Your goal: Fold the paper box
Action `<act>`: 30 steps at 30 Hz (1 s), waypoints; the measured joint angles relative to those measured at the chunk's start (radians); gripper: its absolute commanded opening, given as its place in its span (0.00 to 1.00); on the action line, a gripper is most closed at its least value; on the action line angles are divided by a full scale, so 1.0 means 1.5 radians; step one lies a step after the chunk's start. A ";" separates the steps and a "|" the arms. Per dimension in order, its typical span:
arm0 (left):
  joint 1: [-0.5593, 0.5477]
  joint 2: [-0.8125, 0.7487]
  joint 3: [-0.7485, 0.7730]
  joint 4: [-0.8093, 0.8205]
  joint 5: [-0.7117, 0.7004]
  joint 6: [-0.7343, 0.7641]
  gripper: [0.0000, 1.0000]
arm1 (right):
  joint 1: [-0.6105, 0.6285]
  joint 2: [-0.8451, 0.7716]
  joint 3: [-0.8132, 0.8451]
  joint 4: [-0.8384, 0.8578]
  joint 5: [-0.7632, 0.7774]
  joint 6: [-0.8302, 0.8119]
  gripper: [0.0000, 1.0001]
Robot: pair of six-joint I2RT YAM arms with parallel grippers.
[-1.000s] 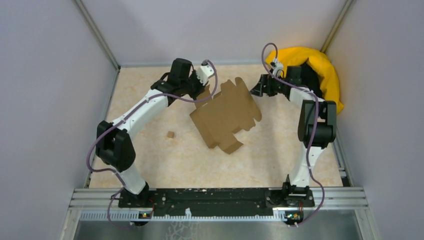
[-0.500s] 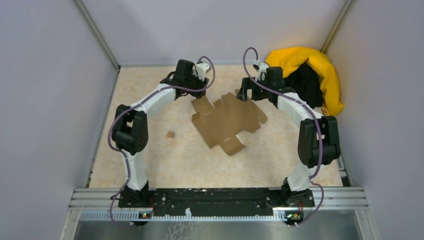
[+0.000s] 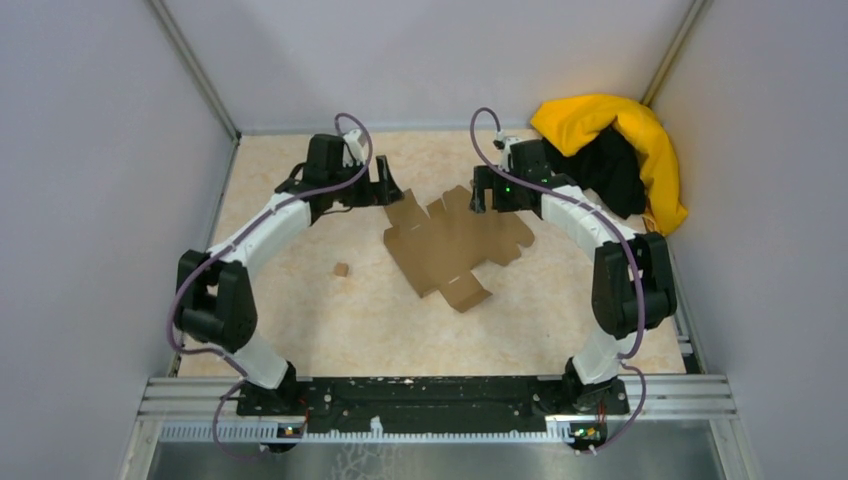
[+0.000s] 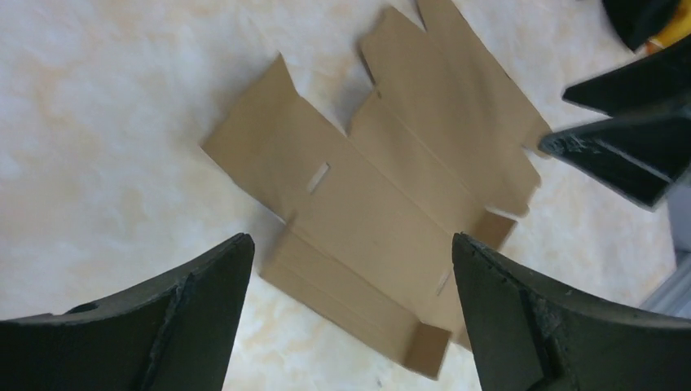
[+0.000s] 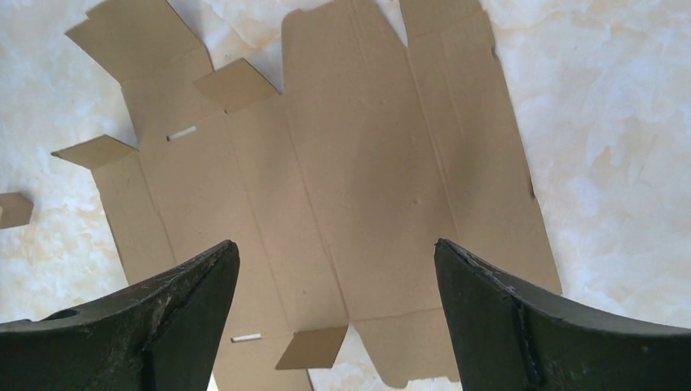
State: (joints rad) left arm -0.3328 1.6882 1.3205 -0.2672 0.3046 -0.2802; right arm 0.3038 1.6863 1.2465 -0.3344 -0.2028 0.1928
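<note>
The left gripper (image 3: 385, 190), jaws apart and empty, hung just off the far-left corner of the paper box (image 3: 455, 245). The right gripper (image 3: 482, 195), equally spread, hung over the box's far edge. The flat sheet slanted nearward from both. The left wrist view showed the box ahead. The right wrist view showed it directly beneath, so the right arm seemed nearer.

Pale grey walls (image 3: 90, 150) around a beige marbled tabletop (image 3: 330, 320)
</note>
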 measured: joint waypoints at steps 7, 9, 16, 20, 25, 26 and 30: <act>-0.084 -0.152 -0.178 0.033 -0.027 -0.162 0.41 | 0.004 0.000 0.000 -0.023 0.019 0.013 0.88; -0.108 -0.165 -0.211 0.048 -0.039 -0.203 0.38 | 0.005 0.000 0.000 -0.023 0.020 0.018 0.88; -0.129 -0.167 -0.337 0.109 -0.061 -0.320 0.38 | 0.007 0.000 -0.001 -0.025 0.019 0.027 0.88; -0.129 -0.167 -0.377 0.139 -0.069 -0.363 0.43 | 0.011 0.000 -0.001 -0.033 0.017 0.031 0.88; -0.129 -0.153 -0.383 0.186 -0.070 -0.397 0.49 | 0.017 0.000 -0.002 -0.036 0.014 0.031 0.88; -0.129 -0.146 -0.383 0.194 -0.070 -0.403 0.49 | 0.019 0.000 -0.002 -0.037 0.014 0.031 0.88; -0.129 -0.133 -0.387 0.209 -0.071 -0.419 0.56 | 0.021 0.000 -0.002 -0.037 0.012 0.031 0.88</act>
State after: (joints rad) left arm -0.5266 1.4891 0.7399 0.0467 0.1974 -0.9089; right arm 0.3355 1.6863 1.2434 -0.3901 -0.1852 0.2398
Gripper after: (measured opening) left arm 0.519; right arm 0.879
